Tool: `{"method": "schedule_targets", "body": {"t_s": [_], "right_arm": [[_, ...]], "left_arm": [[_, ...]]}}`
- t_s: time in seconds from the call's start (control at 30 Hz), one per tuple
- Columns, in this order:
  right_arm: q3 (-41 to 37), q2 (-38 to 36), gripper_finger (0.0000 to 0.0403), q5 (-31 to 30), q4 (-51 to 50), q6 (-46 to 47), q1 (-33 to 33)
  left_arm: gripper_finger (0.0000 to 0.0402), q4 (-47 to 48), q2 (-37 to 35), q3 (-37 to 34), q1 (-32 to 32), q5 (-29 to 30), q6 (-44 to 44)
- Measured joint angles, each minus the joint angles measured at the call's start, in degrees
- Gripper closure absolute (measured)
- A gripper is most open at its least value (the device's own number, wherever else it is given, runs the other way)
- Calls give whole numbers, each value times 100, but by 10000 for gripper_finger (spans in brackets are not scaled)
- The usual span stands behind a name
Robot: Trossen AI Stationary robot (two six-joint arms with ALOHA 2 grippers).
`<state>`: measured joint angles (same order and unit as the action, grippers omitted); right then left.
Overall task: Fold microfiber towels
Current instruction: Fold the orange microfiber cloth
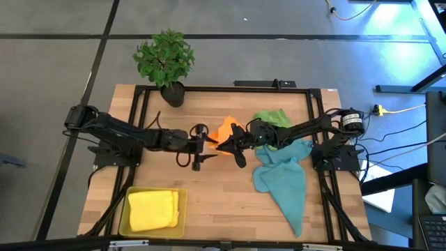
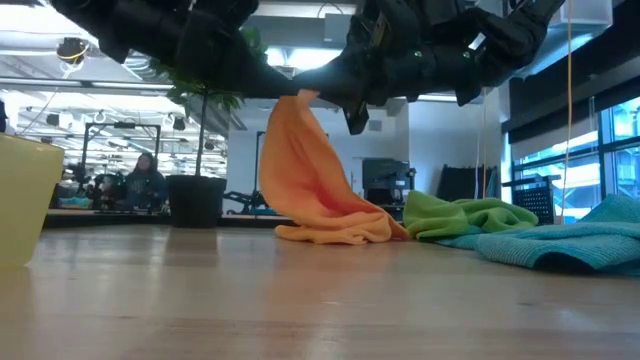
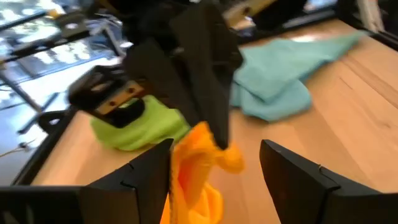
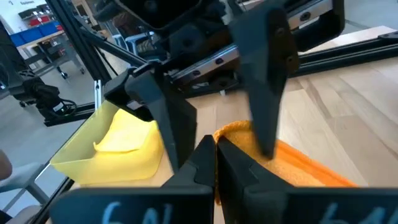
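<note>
Orange towel (image 2: 315, 190) hangs mid-surface from the right pincer (image 1: 232, 144), whose fingers are clamped on 1 top corner while its lower folds pool on the wood. Just beside it, the left pincer (image 3: 214, 168) stands spread wide, holding nothing. Soft, light and limp, the cloth will sag; a 2nd corner or edge looks the best hold.

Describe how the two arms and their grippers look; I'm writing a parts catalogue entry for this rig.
Both arms are dark, nearly black, jointed links. The left gripper and right gripper each end in two flat, tapering black fingers. In the left wrist view, the right arm's wrist shows a tan plate with small dark dots. The right arm's base carries a round silver-and-black cap, with black cables trailing nearby.
</note>
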<state>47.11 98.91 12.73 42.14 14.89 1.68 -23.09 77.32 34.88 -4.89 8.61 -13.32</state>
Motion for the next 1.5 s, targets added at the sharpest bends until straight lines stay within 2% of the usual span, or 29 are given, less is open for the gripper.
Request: {"method": "schedule_targets", "body": {"t_s": [0.17, 0.5, 0.77, 1.07, 1.27, 1.4, 1.5], "right_arm": [[0, 0, 398, 2, -8, -19, -7], [0, 0, 397, 400, -259, -43, -7], [0, 0, 397, 396, -461, -43, -5], [-1, 0, 397, 396, -458, -43, -5], [-2, 0, 397, 398, -458, -46, -5], [-2, 0, 397, 398, -458, -64, -5], [-2, 0, 394, 395, -453, -176, -5]], "left_arm": [[172, 677, -2, 215, 9, -85, -218], [180, 683, -10, 274, 39, -102, -815], [200, 710, -11, 274, 183, -559, -830], [247, 764, -11, 274, 328, -689, -833], [284, 703, 82, 274, 339, -1087, -928], [330, 625, 264, 277, 332, -1093, -1084], [381, 606, 390, 274, 332, -1071, -1124]]}}
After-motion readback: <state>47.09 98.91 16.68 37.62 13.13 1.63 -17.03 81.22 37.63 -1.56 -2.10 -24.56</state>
